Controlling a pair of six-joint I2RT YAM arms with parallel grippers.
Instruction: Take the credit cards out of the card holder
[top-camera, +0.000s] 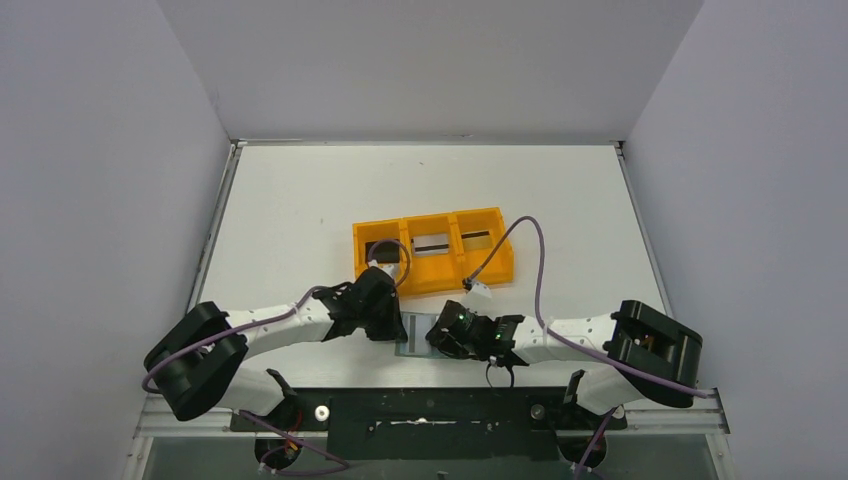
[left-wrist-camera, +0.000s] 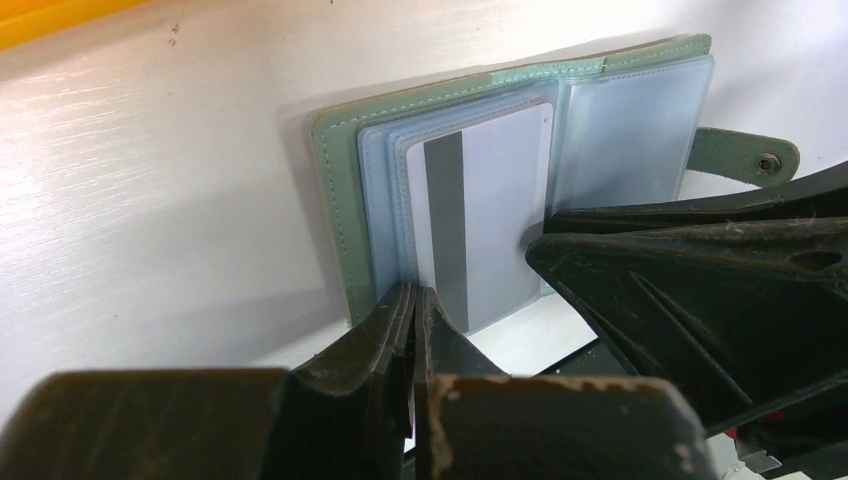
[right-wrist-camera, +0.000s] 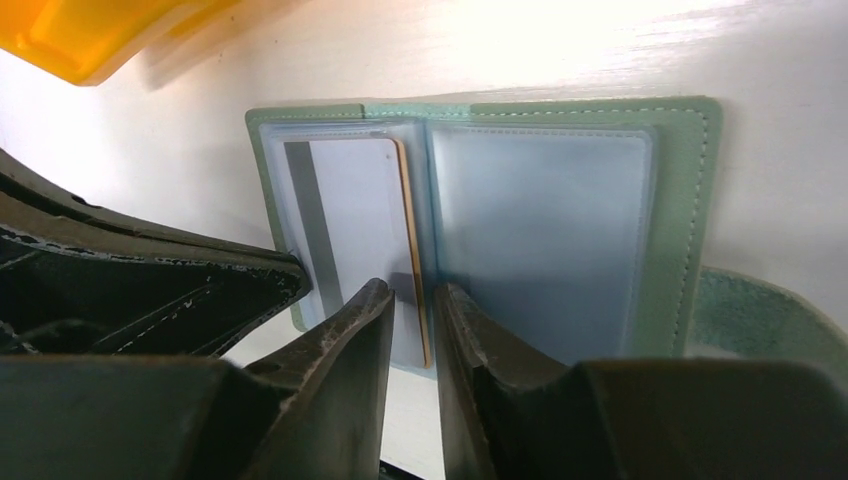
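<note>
The card holder lies open at the table's near edge between my two grippers. In the left wrist view its grey-green cover frames pale blue pockets, and a silvery grey card with a dark stripe sits in the left half. My left gripper is shut, its tips at the near edge of that half. In the right wrist view the grey card has a tan-brown card edge beside it. My right gripper is narrowly open, its fingers either side of that edge.
The orange three-compartment tray stands just behind the grippers, with a black, a silvery and a gold-tan card in its compartments. The wallet's tab sticks out on the right. The table's near edge and the black base rail lie right below the wallet.
</note>
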